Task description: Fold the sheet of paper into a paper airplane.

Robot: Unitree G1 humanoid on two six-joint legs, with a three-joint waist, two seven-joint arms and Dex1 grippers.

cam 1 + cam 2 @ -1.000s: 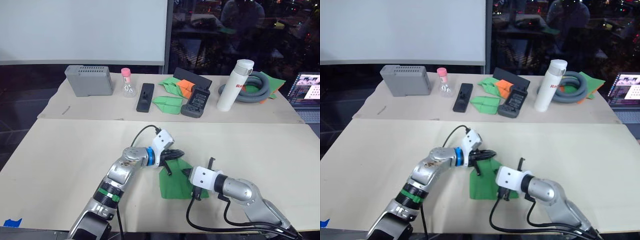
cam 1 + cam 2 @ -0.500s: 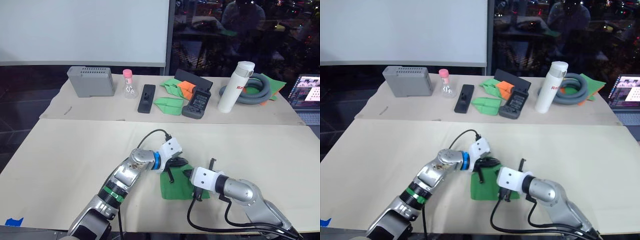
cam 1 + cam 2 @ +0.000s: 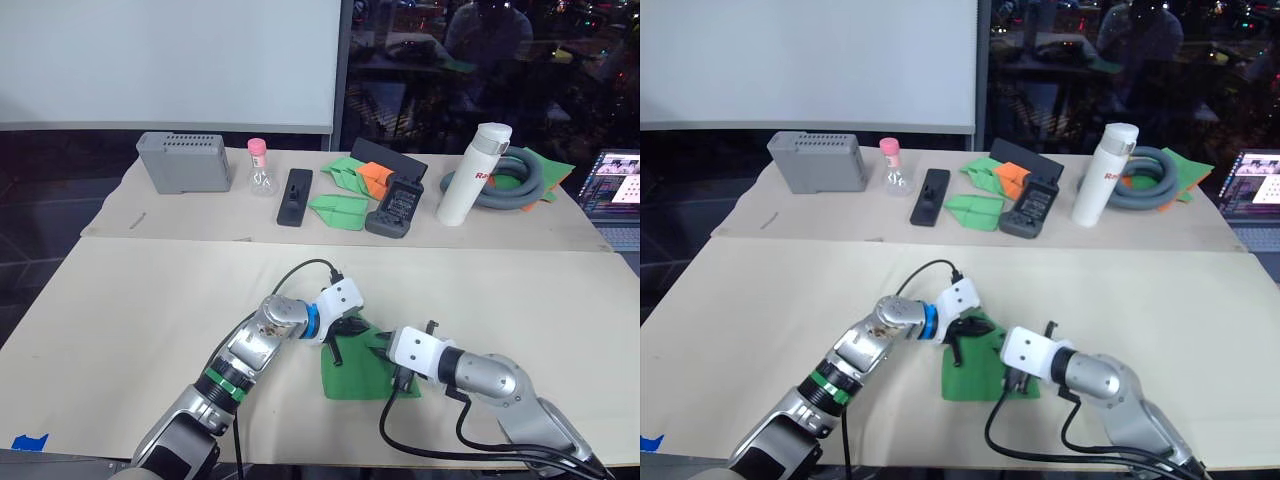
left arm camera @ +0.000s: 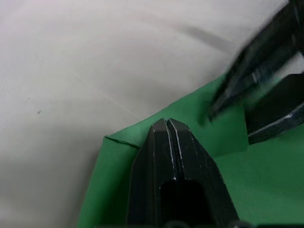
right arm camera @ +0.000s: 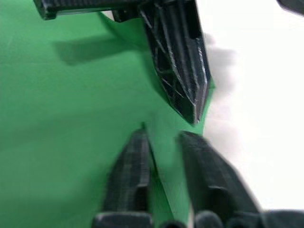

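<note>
While the left gripper point(image 4: 167, 124) holds its two black fingers point(image 4: 183, 156) pressed tightly together with nothing between them, their joined tip rests on the sheet of paper point(image 3: 355, 372), just inside a folded corner of it. In the right wrist view, the right gripper point(image 5: 164, 142) has its fingers point(image 5: 130, 171) a little apart, a narrow gap between them, lying low over the green paper near its edge, with a raised crease of the sheet running up into that gap; whether they touch it I cannot tell. The two grippers meet tip to tip over the far part of the sheet, the left one coming in from the robot's left and the right one point(image 3: 383, 345) from its right. The sheet lies on the tan surface point(image 3: 140, 300) close to the near edge, mostly flat. Well apart, along the far strip of the surface, stand a grey box point(image 3: 181, 162), a small pink-capped flask point(image 3: 259, 168), green paper darts point(image 3: 336, 210), an orange dart point(image 3: 374, 175), a white bottle point(image 3: 463, 188) and a coiled grey hose point(image 3: 520, 178).
</note>
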